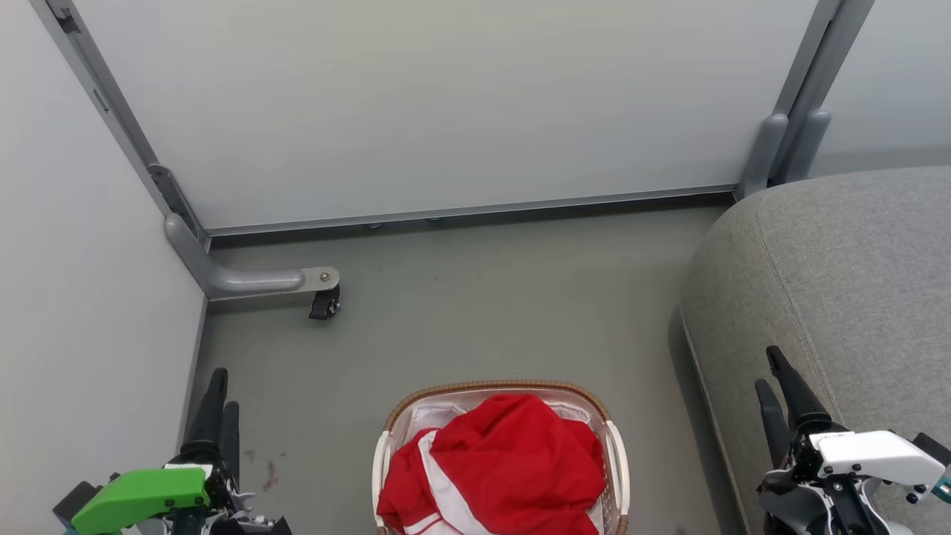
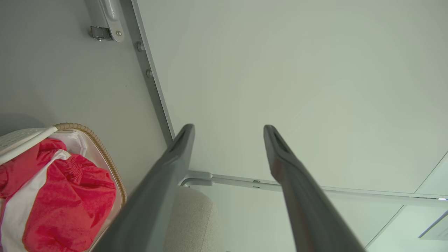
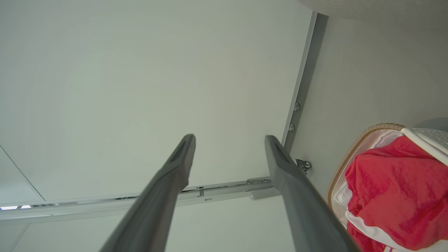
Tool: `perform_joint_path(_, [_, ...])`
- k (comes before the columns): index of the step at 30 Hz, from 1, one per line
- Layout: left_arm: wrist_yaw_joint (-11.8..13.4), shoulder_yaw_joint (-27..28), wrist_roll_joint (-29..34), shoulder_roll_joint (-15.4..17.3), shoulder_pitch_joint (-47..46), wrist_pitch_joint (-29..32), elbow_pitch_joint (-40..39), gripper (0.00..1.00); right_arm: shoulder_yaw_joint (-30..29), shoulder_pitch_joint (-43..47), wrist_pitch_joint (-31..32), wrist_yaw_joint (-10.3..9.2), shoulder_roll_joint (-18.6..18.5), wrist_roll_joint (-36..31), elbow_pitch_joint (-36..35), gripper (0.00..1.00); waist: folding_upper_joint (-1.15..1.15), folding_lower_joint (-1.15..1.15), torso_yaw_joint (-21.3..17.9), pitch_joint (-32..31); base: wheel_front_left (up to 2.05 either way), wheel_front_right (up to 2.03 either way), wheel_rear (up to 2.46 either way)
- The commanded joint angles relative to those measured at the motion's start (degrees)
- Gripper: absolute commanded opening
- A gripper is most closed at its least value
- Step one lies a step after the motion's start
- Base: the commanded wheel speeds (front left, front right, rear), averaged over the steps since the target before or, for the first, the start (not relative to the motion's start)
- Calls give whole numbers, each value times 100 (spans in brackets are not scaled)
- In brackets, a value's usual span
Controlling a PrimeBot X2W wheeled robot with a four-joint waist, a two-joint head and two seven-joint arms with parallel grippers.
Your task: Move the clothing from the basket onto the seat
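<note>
The clothing (image 1: pixel 505 461) is a heap of red fabric with white stripes, lying in the basket (image 1: pixel 505 386) at the bottom centre of the head view. The grey seat (image 1: pixel 839 282) stands to the basket's right. My left gripper (image 1: pixel 225 390) hangs low on the left, apart from the basket. In its wrist view the left gripper (image 2: pixel 229 127) is open and empty, with the clothing (image 2: pixel 66 196) and the basket (image 2: pixel 101 147) off to one side. My right gripper (image 1: pixel 767 368) hovers over the seat's front edge. It too is open and empty (image 3: pixel 230 137), away from the clothing (image 3: pixel 395 189).
Pale partition panels (image 1: pixel 446 104) close off the back and left. A metal foot with a black caster (image 1: pixel 325 301) juts onto the grey floor (image 1: pixel 483 297) between basket and back wall. A small reddish stain (image 1: pixel 269 475) marks the floor near my left gripper.
</note>
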Motion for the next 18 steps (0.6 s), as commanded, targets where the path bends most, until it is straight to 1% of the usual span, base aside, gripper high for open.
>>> perform_joint_path(1, [-13,-67,93,20,-92,-68,-128,100,12,-47,-77,0,-46,-99,-86,100,0,0,0,1,0,0,0])
perform_joint_path(8, [-16,-216,408,25,-73,-253,-200,100,-35,-27,-262,0,-56,-457,-81,100,0,0,0,-1,0,0,0])
perform_joint_path(18, [-20,-356,1317,33,-93,-495,-376,100,-170,-15,-505,0,-68,-1457,-209,100,0,0,7,-6,0,0,0])
